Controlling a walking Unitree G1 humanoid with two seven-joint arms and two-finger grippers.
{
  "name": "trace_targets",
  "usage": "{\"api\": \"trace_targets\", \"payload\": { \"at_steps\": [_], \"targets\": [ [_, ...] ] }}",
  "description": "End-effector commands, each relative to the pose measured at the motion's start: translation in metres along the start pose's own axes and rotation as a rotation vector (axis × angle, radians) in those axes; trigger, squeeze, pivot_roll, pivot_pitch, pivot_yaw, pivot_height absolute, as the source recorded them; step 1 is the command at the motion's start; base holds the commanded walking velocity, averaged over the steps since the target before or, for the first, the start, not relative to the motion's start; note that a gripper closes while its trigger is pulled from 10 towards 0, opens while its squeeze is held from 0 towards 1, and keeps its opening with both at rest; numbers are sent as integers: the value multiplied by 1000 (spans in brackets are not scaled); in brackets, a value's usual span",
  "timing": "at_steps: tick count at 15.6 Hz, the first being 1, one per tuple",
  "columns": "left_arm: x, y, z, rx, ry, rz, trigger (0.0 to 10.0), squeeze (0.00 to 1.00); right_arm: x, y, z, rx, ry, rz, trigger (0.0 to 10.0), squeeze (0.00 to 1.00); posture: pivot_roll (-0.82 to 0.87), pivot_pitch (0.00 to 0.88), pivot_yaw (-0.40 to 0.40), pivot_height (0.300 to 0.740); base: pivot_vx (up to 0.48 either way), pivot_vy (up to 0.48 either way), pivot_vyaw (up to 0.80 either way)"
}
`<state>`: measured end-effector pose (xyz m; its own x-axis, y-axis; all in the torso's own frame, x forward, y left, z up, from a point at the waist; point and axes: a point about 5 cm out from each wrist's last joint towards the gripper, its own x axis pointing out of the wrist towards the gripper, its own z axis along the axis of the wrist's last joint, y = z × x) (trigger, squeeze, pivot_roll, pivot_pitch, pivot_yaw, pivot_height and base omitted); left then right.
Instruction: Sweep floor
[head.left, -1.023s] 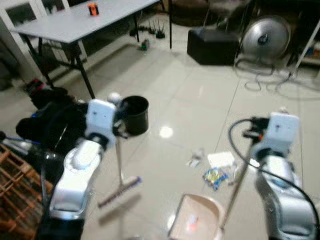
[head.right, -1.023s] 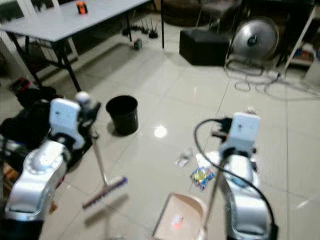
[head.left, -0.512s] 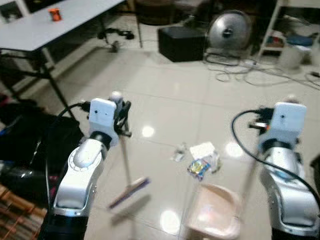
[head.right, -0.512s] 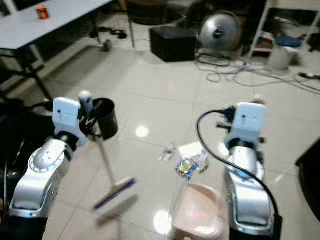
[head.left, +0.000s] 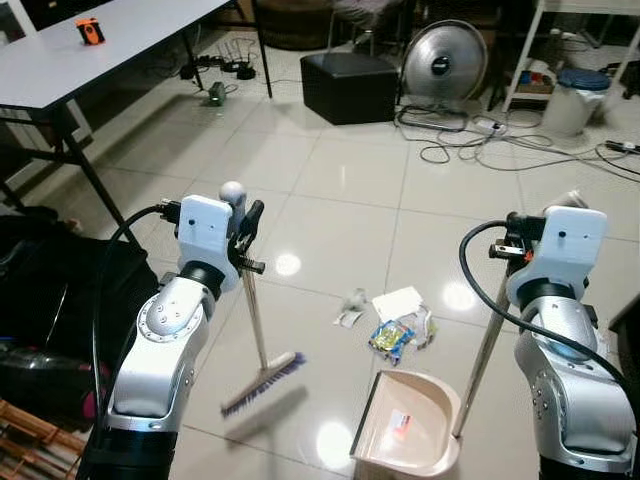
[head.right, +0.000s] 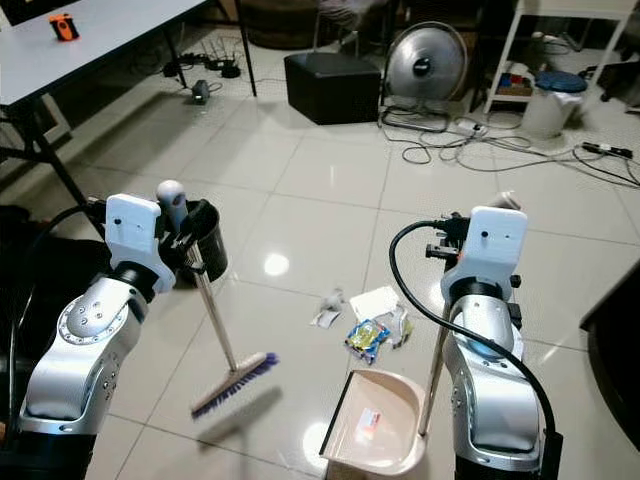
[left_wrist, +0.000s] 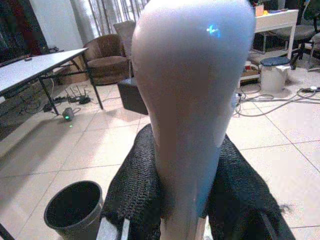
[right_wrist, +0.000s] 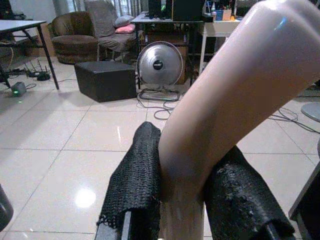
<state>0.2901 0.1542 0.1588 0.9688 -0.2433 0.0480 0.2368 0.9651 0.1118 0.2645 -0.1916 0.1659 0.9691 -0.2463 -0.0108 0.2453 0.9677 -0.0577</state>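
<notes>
**Holding broom and dustpan either side of the litter**

Gripping near the knob end, the left claw (head.left: 243, 228) is clenched on the broom (head.left: 252, 322), whose bristles hang just above the floor (head.left: 340, 190) left of the litter (head.left: 392, 322). The right claw (right_wrist: 181, 200) clamps the dustpan (head.left: 412, 430) handle; its pan sits just below the wrappers. Both tools look light and stiff, the smooth handles liable to twist under a high hold. The wrappers should slide easily on glossy tile. Open floor lies ahead; the bin (head.right: 205, 245) stands close behind the broom, and the cables (head.left: 470, 140) lie well apart.

No readable text, labels, brands or numbers anywhere.
</notes>
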Motion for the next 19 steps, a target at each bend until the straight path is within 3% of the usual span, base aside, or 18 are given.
{"api": "trace_targets", "payload": {
  "at_steps": [1,5,8,9,11,14,19],
  "targets": [
    [1,3,12,20,-48,7,10000,0,-2,1,8,9,-43,7,10000,0,29,0,70,740,311,0,0],
    [1,3,11,19,-46,9,10000,0,-1,2,8,12,-42,22,10000,0,21,0,57,740,310,0,-600],
    [-2,3,7,10,-43,31,10000,0,0,4,10,-5,-43,52,10000,0,15,0,40,740,315,0,0],
    [-5,2,5,7,-42,48,10000,0,1,6,9,-12,-35,76,10000,0,27,0,-7,740,307,0,0],
    [-10,2,6,9,-44,70,10000,0,3,8,8,-16,-25,102,10000,0,47,0,-29,740,309,0,0],
    [-15,7,6,22,-42,92,10000,0,5,12,8,-6,-24,113,10000,0,55,0,-21,740,311,0,0],
    [-10,9,9,27,-41,75,10000,0,1,12,6,17,-25,78,10000,0,45,3,27,740,314,0,0]
  ]
}}
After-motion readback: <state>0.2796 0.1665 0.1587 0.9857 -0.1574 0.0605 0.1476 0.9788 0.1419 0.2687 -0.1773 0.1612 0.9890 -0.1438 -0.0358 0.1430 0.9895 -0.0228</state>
